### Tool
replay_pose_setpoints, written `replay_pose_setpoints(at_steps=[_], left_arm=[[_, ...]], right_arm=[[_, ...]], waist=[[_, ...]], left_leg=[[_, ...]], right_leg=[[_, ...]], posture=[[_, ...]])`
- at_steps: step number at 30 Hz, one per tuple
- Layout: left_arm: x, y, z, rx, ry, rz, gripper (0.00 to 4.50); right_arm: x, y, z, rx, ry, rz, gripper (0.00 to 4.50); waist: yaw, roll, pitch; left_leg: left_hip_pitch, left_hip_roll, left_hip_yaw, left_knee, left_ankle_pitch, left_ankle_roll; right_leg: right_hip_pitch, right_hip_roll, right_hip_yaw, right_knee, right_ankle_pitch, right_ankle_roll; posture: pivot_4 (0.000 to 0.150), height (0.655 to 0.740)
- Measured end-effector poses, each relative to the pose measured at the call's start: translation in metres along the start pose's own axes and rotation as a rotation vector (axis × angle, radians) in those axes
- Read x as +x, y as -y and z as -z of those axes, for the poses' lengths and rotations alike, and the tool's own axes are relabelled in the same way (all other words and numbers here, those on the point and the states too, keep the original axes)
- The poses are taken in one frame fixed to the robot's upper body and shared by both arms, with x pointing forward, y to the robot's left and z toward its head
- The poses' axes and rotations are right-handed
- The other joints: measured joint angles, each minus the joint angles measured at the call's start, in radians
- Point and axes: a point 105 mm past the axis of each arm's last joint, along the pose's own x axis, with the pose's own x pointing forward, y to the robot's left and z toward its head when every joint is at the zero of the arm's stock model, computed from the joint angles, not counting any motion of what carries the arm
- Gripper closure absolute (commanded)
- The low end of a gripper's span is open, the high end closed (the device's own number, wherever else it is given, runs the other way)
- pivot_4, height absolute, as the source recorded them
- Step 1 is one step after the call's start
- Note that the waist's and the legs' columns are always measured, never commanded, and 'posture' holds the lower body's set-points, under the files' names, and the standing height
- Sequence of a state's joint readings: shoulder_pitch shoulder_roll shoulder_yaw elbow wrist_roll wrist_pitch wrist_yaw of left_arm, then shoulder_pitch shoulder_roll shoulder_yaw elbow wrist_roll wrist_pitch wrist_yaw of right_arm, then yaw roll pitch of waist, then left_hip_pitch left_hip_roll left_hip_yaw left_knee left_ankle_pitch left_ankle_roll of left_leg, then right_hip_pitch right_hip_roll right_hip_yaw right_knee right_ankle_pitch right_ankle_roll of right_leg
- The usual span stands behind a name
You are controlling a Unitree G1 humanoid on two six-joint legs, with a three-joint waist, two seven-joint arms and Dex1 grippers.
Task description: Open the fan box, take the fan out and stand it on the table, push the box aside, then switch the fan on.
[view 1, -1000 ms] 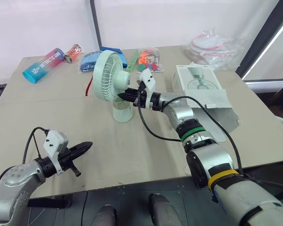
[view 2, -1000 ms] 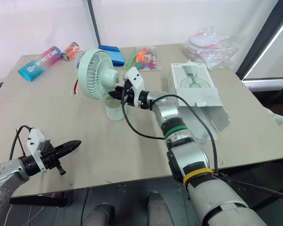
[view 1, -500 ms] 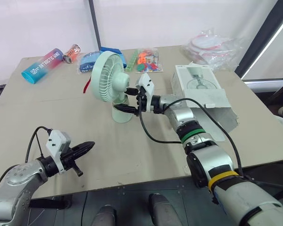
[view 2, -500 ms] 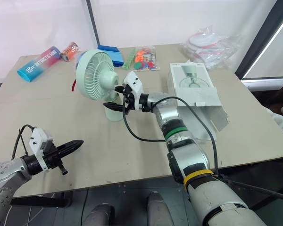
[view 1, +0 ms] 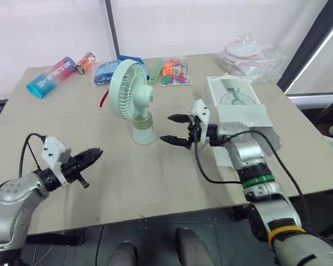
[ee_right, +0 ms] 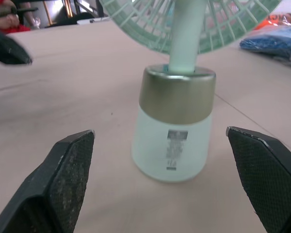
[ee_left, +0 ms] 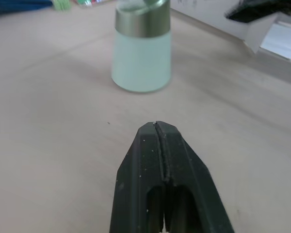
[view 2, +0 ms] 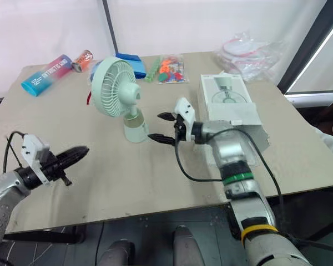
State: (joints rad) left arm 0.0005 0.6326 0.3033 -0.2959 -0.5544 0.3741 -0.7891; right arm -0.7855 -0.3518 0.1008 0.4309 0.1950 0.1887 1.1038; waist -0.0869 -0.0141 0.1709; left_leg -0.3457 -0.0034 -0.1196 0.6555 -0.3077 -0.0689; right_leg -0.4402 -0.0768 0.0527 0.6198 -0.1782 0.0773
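Observation:
The mint-green fan (view 1: 134, 95) stands upright on its pale base (ee_right: 174, 133) in the middle of the table. My right gripper (view 1: 166, 128) is open just right of the base, apart from it, with its wide-spread fingers (ee_right: 68, 177) pointing at it and nothing between them. The white fan box (view 1: 240, 105) lies behind that arm on the right, its open end (view 1: 261, 138) toward the front edge. My left gripper (view 1: 96, 153) hovers low over the front left of the table, well short of the fan; its fingers (ee_left: 160, 160) are pressed together and hold nothing.
Along the far edge lie a colourful tube (view 1: 51, 76), a small can (view 1: 85, 62), a blue packet (view 1: 106, 71) and bright packets (view 1: 172, 71). A clear plastic bag (view 1: 255, 52) sits at the back right. The box's flaps lie open.
My right gripper has let go of the fan's neck, opened wide and drawn back to the right. The fan stays standing. My left gripper has shifted slightly left.

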Motion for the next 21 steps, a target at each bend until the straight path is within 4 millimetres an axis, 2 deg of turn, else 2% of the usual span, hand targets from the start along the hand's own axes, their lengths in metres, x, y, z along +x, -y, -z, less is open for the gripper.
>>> replay_pose_setpoints(at_steps=[4, 7, 8, 9, 10, 16, 21], left_arm=[[0.006, -0.009, -0.031, 0.033, 0.128, -0.007, 1.95], [0.005, -0.01, -0.041, 0.062, 0.135, 0.021, 1.0], [0.004, -0.01, -0.041, 0.062, 0.129, 0.031, 0.46], [0.003, -0.009, -0.04, 0.062, 0.12, 0.04, 0.15], [0.002, -0.009, -0.04, 0.061, 0.113, 0.05, 0.03], [-0.008, -0.007, -0.024, 0.001, 0.062, 0.051, 0.03], [-0.011, -0.017, -0.014, 0.017, 0.012, -0.066, 0.03]], right_arm=[[-0.026, -0.001, -0.009, -0.013, -0.008, 0.061, 0.0], [-0.045, -0.004, -0.023, -0.052, -0.012, 0.105, 0.0], [-0.05, -0.005, -0.024, -0.059, -0.023, 0.12, 0.0], [-0.053, -0.006, -0.024, -0.06, -0.031, 0.13, 0.0], [-0.055, -0.007, -0.024, -0.055, -0.034, 0.142, 0.0], [-0.061, -0.016, -0.023, -0.025, -0.035, 0.19, 0.0], [-0.066, -0.017, -0.009, 0.003, -0.07, 0.238, 0.0]], waist=[[0.006, 0.0, 0.0], [0.007, 0.0, 0.0], [0.007, 0.0, 0.0], [0.007, 0.0, 0.0], [0.007, 0.0, 0.0], [0.009, 0.0, 0.0], [0.013, 0.0, 0.0]], left_leg=[[0.0, 0.0, 0.0, 0.0, 0.0, 0.0], [0.0, 0.0, 0.001, 0.0, -0.001, 0.001], [0.0, 0.0, 0.001, 0.0, -0.001, 0.001], [0.0, 0.0, 0.001, 0.0, -0.001, 0.001], [0.001, 0.0, 0.001, 0.0, -0.001, 0.001], [0.001, 0.0, 0.001, 0.0, -0.001, 0.002], [0.001, 0.0, 0.001, 0.001, -0.001, 0.002]], right_leg=[[0.0, 0.0, 0.0, 0.0, 0.0, 0.0], [0.0, 0.0, 0.001, 0.0, 0.0, 0.0], [0.001, 0.0, 0.001, -0.001, 0.0, 0.001], [0.001, 0.0, 0.001, -0.001, 0.0, 0.001], [0.001, 0.0, 0.001, 0.0, 0.0, 0.001], [0.001, 0.0, 0.001, -0.001, -0.001, 0.001], [0.002, 0.0, 0.001, -0.001, -0.001, 0.001]], posture=[[0.15, 0.74], [0.15, 0.74], [0.15, 0.74], [0.15, 0.74], [0.15, 0.74], [0.15, 0.74], [0.15, 0.74]])
